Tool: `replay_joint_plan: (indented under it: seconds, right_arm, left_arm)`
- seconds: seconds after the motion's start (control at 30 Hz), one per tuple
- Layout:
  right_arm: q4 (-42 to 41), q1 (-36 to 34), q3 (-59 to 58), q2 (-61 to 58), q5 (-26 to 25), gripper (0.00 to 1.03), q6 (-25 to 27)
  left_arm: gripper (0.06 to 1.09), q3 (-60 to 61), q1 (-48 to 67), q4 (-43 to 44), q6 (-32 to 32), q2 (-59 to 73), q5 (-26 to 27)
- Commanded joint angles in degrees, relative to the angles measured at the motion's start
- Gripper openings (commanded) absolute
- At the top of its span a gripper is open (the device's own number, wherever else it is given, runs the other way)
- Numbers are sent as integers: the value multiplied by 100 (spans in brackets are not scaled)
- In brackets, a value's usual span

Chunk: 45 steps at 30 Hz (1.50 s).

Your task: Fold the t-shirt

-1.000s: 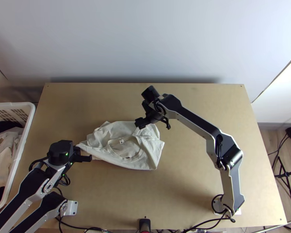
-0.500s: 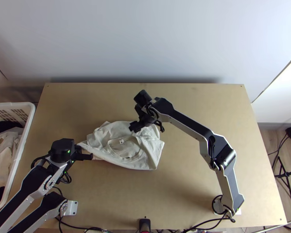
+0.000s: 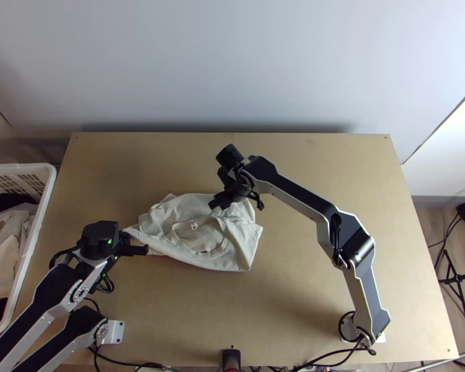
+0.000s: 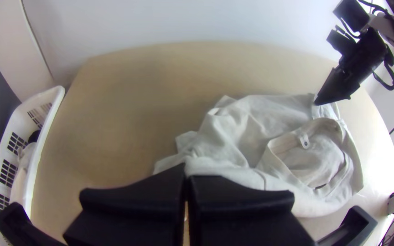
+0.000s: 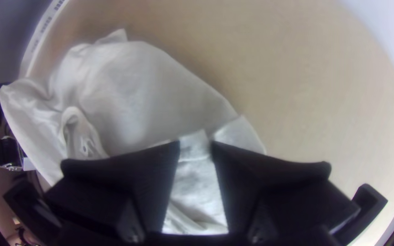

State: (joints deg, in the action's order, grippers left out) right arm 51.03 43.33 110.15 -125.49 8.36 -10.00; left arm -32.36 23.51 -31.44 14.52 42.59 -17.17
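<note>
T-shirt point(image 3: 201, 234) is being pinched at a corner by the left hand point(image 4: 186, 169), seemingly for straightening, a grip being needed next beneath the spread right hand point(image 5: 196, 144).

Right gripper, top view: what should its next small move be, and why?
Probably ease down slightly and close on the cloth: the right gripper is open, with bunched t-shirt fabric visible between its fingertips, while the left gripper is shut on another edge.

The light is soft, wrist-view corners dark.
</note>
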Motion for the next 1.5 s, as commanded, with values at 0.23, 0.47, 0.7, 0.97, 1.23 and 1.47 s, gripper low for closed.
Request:
replay_joint_plan:
  seconds: [0.23,0.47,0.7,0.97,1.23,1.47]
  right_arm:
    - [-40,-167,-11,218,-36,3,165]
    - [285,-466,789,833,-397,3,218]
    - [944,-730,2309,1211,-889,3,279]
    - [883,-448,2274,2002,-2040,3,490]
    - [742,9,2274,2600,-3728,3,1053]
    - [575,220,2239,2952,-4422,3,1835]
  left_arm:
    - [10,-86,-22,15,-29,30,3]
    - [10,-702,-804,147,-310,171,38]
    - [10,-2029,-1665,349,-345,733,249]
    - [10,-3321,-1665,367,-2,1226,311]
    - [10,-4894,-1850,367,42,1603,311]
    - [10,-6318,-1973,323,42,1973,302]
